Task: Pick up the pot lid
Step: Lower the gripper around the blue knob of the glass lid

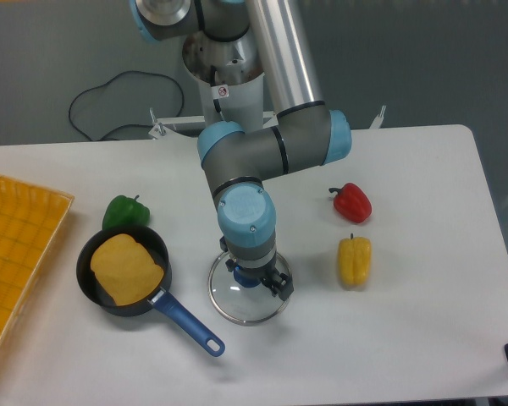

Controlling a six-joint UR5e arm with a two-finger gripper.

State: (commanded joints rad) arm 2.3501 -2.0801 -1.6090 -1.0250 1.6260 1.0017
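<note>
The pot lid (240, 306) is a round clear glass disc with a metal rim and a blue knob (245, 278), lying flat on the table. Over its upper part, my gripper (256, 271) points down with its fingers spread, one to the upper left of the knob and the other to its right. Nothing is held between them. The gripper body covers part of the lid's far edge, and I cannot tell how high the fingertips are above the glass.
A black pan (86, 286) holding a tan, bread-like piece (125, 269) is at left, its blue handle (186, 322) reaching toward the lid. Beyond it is a green pepper (125, 212). A yellow pepper (354, 260) and red pepper (352, 203) lie right; an orange container (21, 245) stands far left.
</note>
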